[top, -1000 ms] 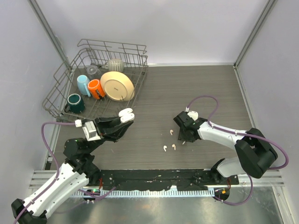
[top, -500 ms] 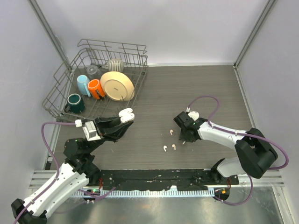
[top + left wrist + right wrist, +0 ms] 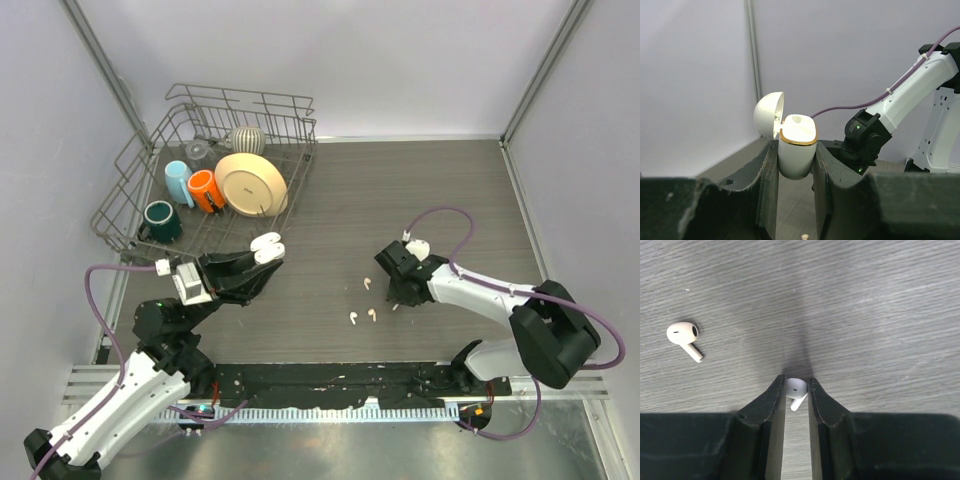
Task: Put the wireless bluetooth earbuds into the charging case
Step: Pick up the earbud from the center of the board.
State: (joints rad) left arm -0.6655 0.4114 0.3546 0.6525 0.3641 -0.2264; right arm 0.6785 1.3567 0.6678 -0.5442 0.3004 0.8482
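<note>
1. Now we are counting four white earbuds (image 3: 366, 283): three are lying loose on the table (image 3: 450, 190), and the fourth earbud (image 3: 796, 388) is sitting pinched between the right gripper's (image 3: 796, 382) closed fingers.
2. We are seeing one charging case (image 3: 797, 145), lid swung open, clamped upright in the left gripper (image 3: 796, 160) near the dish rack (image 3: 135, 170).
3. From above, we are barely making out the fourth earbud; the case's base is hiding between the fingers.

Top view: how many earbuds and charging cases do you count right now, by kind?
Loose earbuds: 3
Earbud pinched in right gripper: 1
Open charging case in left gripper: 1
Total: 5
</note>
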